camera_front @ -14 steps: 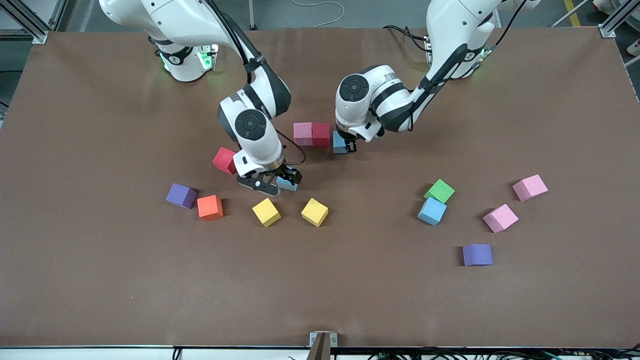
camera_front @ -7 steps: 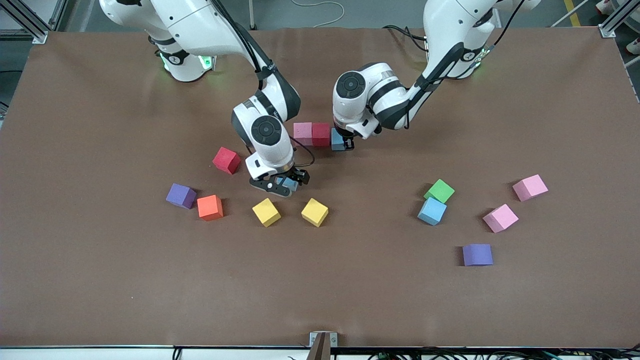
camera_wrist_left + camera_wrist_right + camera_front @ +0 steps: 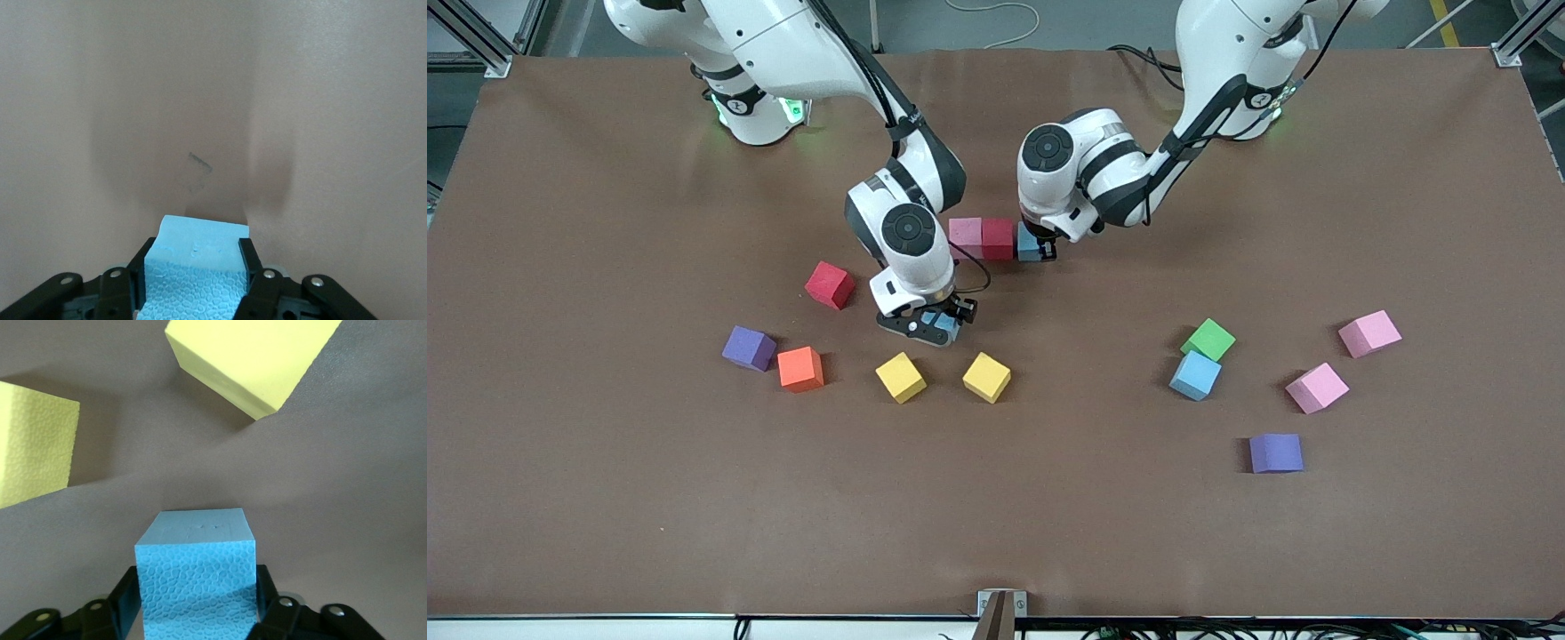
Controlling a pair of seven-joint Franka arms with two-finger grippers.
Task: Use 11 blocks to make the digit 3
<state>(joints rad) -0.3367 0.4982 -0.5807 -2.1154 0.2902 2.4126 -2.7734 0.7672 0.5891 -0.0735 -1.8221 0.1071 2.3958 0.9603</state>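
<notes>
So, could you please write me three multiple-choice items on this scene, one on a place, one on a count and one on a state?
1. Where is the left gripper?
A. At the row's end, beside the red block
B. Over the green block
C. Over the purple blocks

2. How many yellow blocks lie loose on the table?
A. One
B. Two
C. Four

3. What is the right gripper doing?
A. Open with nothing between its fingers
B. Closing on a light blue block
C. Shut on an orange block

Key: 1 A, it holds its blue block against the red block, which adjoins the pink block. 2 B, two yellow blocks show. 3 B, the right wrist view shows fingers closing on a light blue block.
</notes>
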